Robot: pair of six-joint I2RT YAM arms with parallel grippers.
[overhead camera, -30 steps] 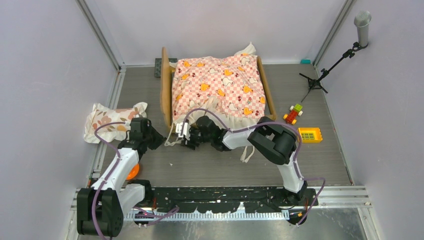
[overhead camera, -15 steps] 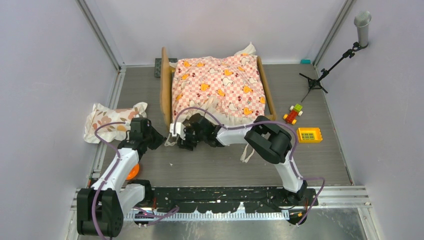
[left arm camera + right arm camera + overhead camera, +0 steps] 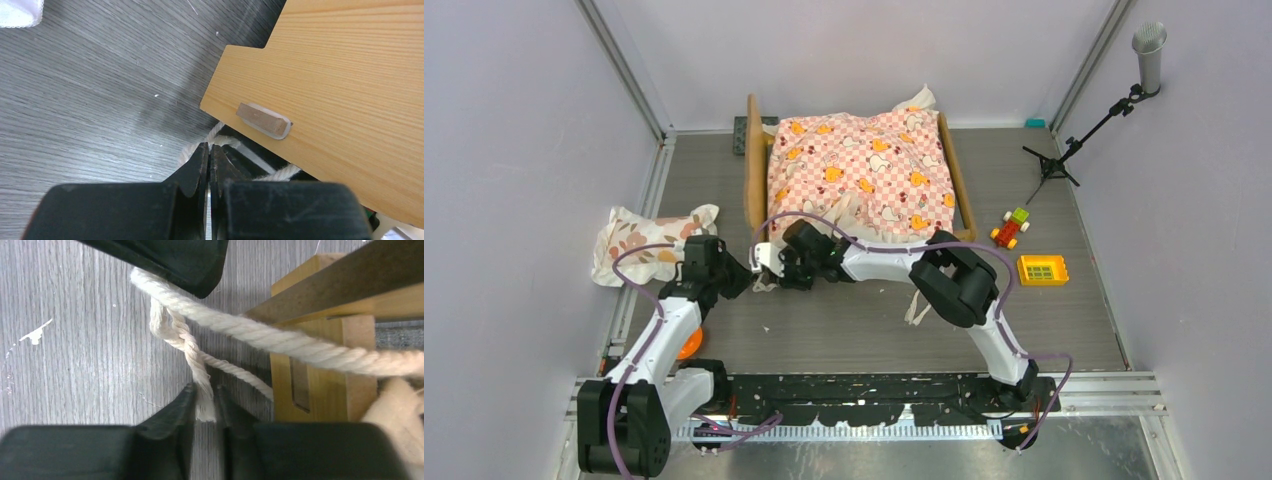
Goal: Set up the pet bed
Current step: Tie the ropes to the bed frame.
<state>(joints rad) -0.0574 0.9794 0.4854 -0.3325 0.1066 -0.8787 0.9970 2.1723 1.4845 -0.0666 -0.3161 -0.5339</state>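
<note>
Right hand [image 3: 206, 390] is down low, its jaws drawn in to a narrow slot with the frayed loose end of the white cord [image 3: 300, 342] pinched between them; that looks like a grip taken to pull a tie or knot at the frame's corner. At its 12 o'clock, the thicker run of cord comes out from under another black finger and stretches off to 3 o'clock past a wooden leg of the pet bed [image 3: 752, 175]. That finger seems to belong to the left hand [image 3: 209, 150], which is shut tight, tips together, right against the headboard's lower corner, probably to steady the line. Whether it pins the cord I cannot tell, since the strands slip out of sight beneath its tips. From above, the bed sits at 12 o'clock on the table [image 3: 844, 330], with both hands at its 7 o'clock corner. The pink-checkered sheet [image 3: 864, 170] covers it, so the mattress is hidden. The floral pillow [image 3: 649, 238] lies apart at 9 o'clock, not yet on the bed. The right arm hides the knot in the overhead view.
</note>
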